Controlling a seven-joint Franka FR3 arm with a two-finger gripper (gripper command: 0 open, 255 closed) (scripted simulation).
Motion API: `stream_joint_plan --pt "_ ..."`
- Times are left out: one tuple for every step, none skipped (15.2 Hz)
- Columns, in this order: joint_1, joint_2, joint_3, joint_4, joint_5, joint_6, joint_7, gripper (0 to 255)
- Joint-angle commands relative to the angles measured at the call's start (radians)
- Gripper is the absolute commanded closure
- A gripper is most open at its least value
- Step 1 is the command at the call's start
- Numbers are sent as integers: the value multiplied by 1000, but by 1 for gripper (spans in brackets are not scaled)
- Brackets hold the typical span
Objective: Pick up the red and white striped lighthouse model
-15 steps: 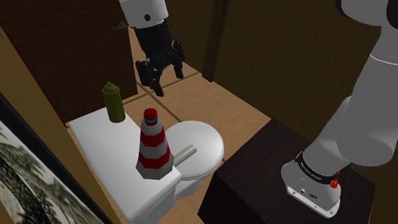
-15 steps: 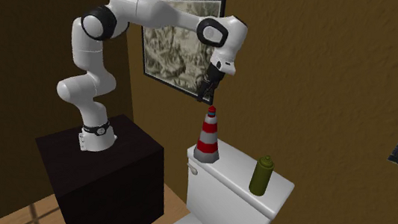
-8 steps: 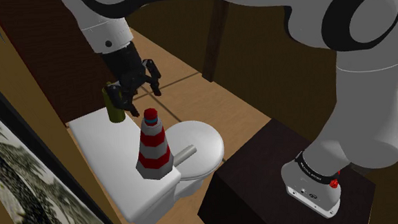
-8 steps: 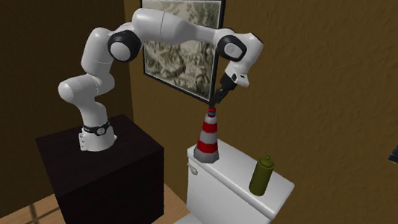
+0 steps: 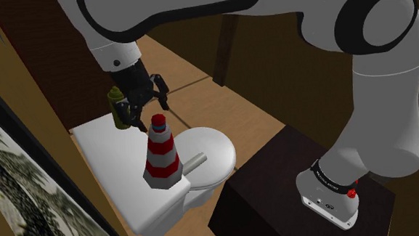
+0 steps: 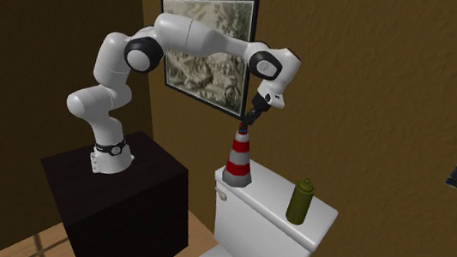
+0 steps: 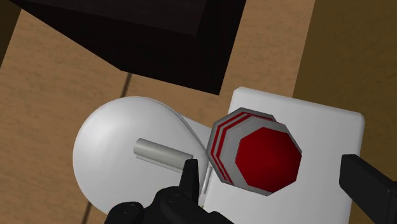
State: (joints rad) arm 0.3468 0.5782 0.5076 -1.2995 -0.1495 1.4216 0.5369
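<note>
Lighthouse [image 5: 160,156] upright on toilet tank lid [image 5: 104,149], long axis vertical, red end uppermost. Gripper [image 5: 151,113] released, directly above it. Wood floor [image 5: 200,99], brown walls [image 6: 376,95].

The white arm arches from its dark stand [image 6: 117,199] across to the toilet tank [image 6: 274,222]. Its end effector [image 6: 245,121] hangs just above the striped lighthouse [image 6: 238,160]; a green bottle [image 6: 300,201] stands well apart.
</note>
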Motion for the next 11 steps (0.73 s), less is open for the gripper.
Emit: stream_joint_plan --pt "1 2 0 0 -1 2 1 255" --pt "1 2 0 0 -1 2 0 255" --pt "0 2 0 0 -1 2 0 255" --pt "0 2 0 0 -1 2 0 255" --pt "0 2 0 0 -1 2 0 255" --pt "0 2 0 0 -1 2 0 255" --pt "1 2 0 0 -1 2 0 255" --pt "1 2 0 1 -1 2 0 255" --pt "1 2 0 1 -1 2 0 255" --pt "0 1 0 -2 -1 3 0 255" --pt "1 0 0 10 0 -9 0 255"
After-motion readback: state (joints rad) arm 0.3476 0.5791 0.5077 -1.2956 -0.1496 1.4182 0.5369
